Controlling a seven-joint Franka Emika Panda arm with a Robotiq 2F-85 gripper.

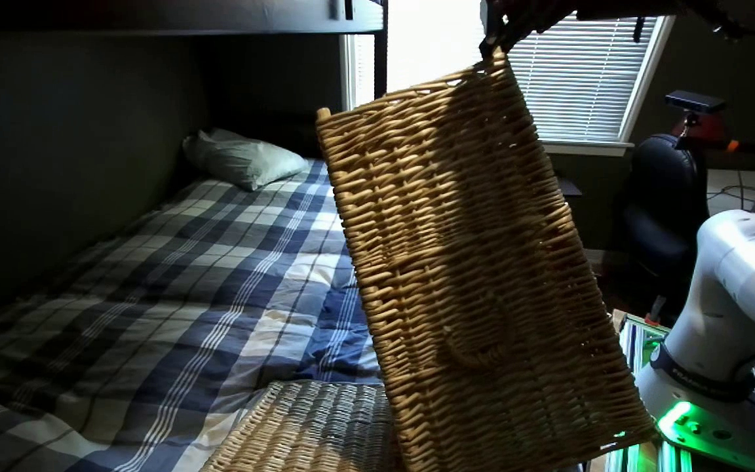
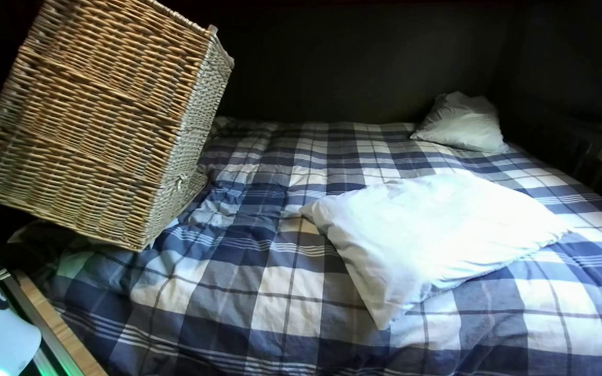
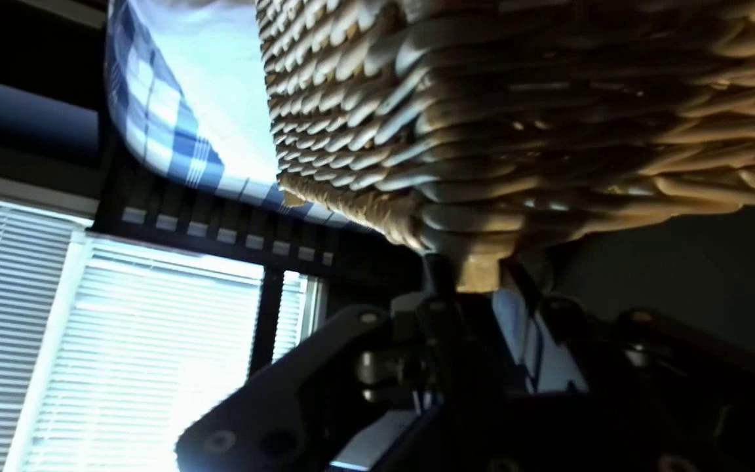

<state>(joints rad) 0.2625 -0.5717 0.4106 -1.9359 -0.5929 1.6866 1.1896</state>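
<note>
A large wicker basket (image 1: 469, 262) hangs tilted in the air, and it fills much of both exterior views. My gripper (image 1: 495, 49) is at its uppermost corner. In the wrist view the dark fingers (image 3: 440, 272) stand on either side of a small pale wooden post end (image 3: 480, 272) at that corner, shut on it. Woven walls of the basket (image 3: 548, 131) spread above the fingers there. Low in an exterior view a lighter wicker panel (image 1: 312, 426) shows behind the basket; I cannot tell whether it is a lid or a separate piece.
A bed with a plaid cover (image 2: 280, 282) lies beneath and beside the basket, with a white pillow (image 2: 437, 235) and a second pillow (image 2: 460, 122) farther back. An upper bunk (image 1: 174, 16) overhangs it. The white robot base (image 1: 698, 367), a dark chair (image 1: 666, 196) and a window (image 1: 587, 85) are nearby.
</note>
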